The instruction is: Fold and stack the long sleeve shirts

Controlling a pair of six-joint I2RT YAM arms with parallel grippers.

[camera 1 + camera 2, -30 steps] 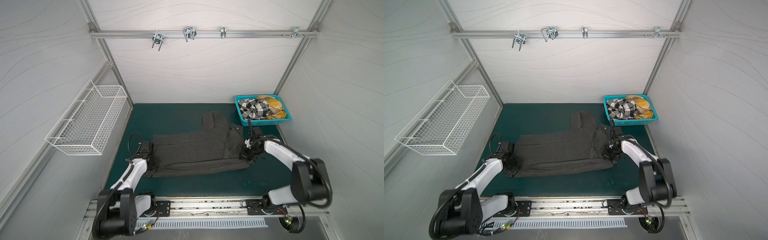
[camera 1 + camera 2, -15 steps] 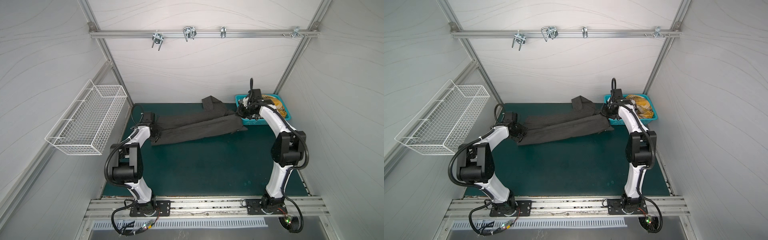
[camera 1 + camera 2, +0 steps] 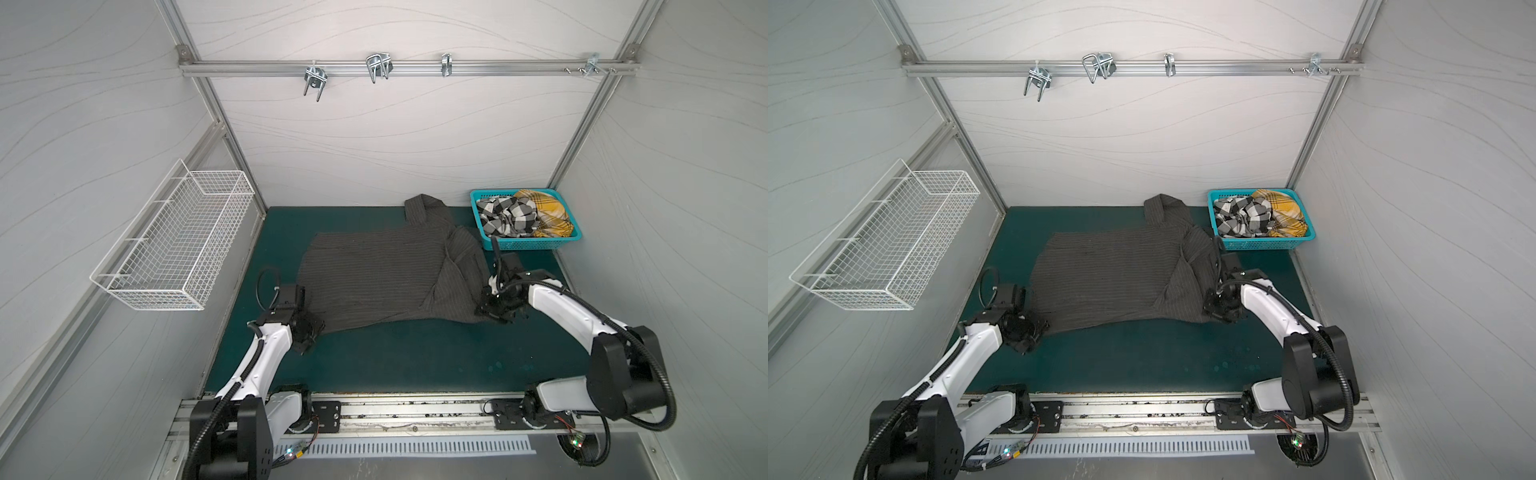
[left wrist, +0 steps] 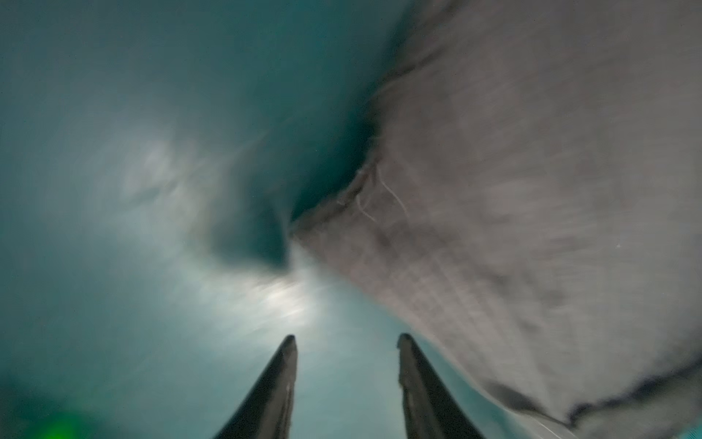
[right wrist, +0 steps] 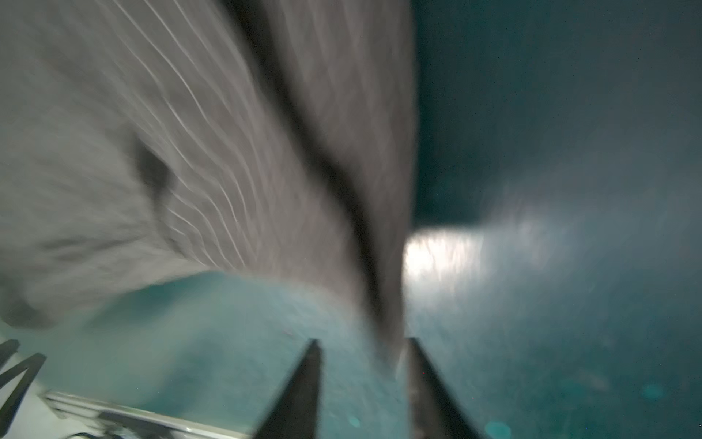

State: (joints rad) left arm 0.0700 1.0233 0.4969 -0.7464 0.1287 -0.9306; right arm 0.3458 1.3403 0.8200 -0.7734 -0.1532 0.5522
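My left jaws (image 4: 347, 338) stand parted over bare green bench (image 3: 415, 357), just off the hem corner of the charcoal pinstripe shirt (image 3: 374, 282); half a second ago both arms held it stretched up by the back wall, now it lies spread flat mid-bench, so I judge the lay-down done and folding can begin; its long axis runs across the bench, hem to my left, collar right, one sleeve trailing rearward; my right jaws (image 5: 362, 342) are parted too, blurred cloth at their gap; the check shirt (image 3: 507, 216) and mustard plaid shirt (image 3: 544, 212) sit in the teal basket (image 3: 528, 245).
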